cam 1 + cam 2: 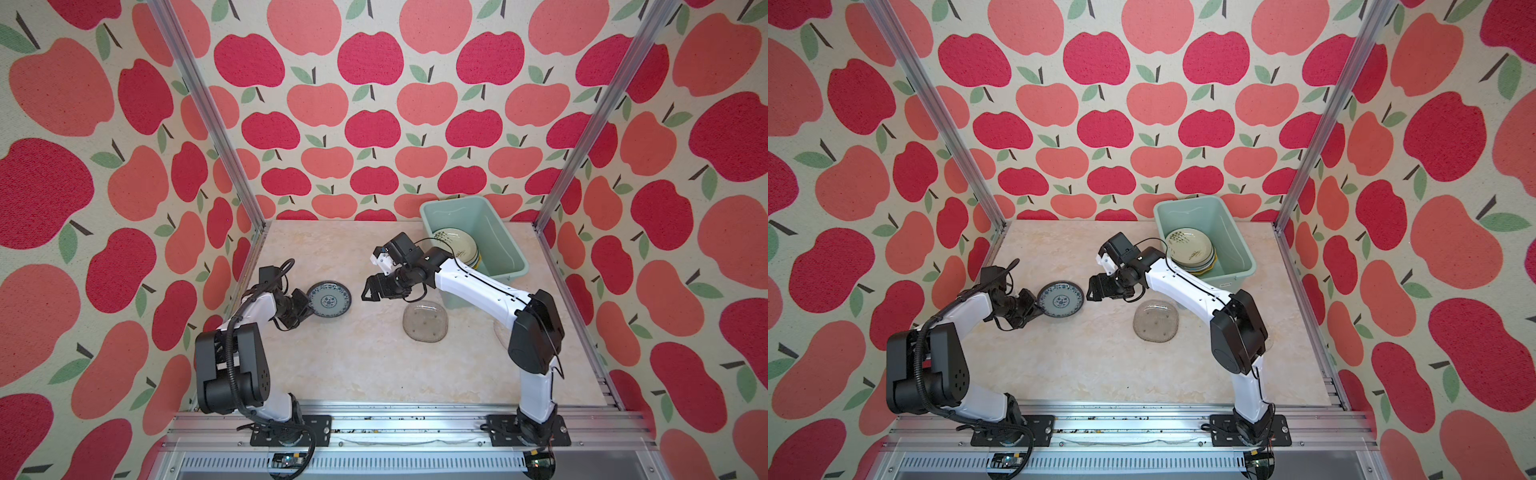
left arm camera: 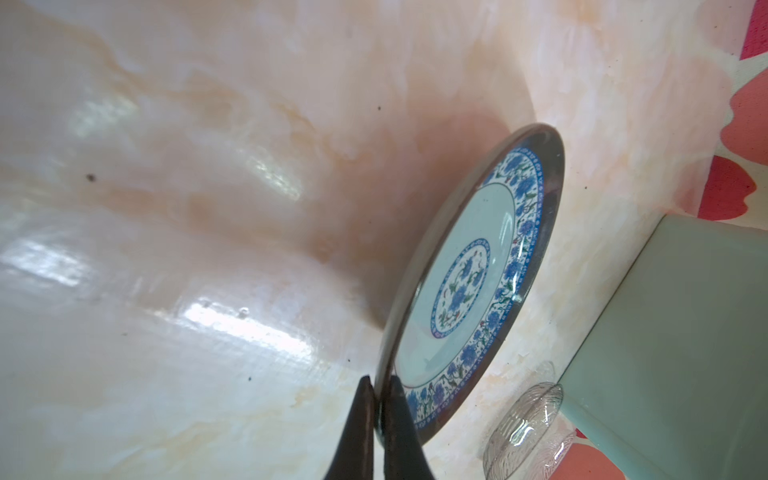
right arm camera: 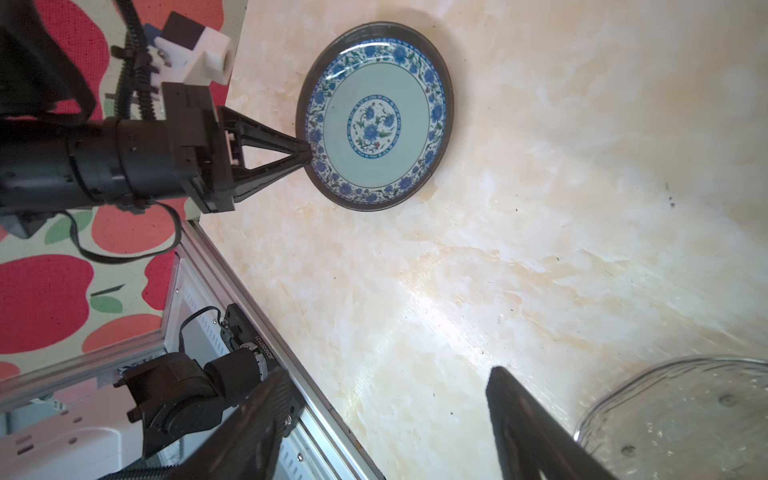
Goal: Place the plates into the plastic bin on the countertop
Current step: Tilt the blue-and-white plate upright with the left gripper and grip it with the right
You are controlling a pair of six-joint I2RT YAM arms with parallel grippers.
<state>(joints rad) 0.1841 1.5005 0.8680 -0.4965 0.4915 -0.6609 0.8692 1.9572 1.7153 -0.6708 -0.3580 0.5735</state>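
As the left gripper (image 3: 306, 153) is clamping the blue-patterned plate (image 1: 329, 299) by its rim, the right gripper (image 1: 368, 292) is hovering over the counter (image 1: 353, 365), jaws wide and empty.

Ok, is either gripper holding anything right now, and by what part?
The left gripper is shut on the blue-patterned plate, pinching its dark rim. The right gripper is open and holds nothing.

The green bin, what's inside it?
A stack of plates sits at one end of the green bin. The top one is cream with dark marks, and a yellow rim peeks out lower down. The plates underneath are covered, so they cannot be counted.
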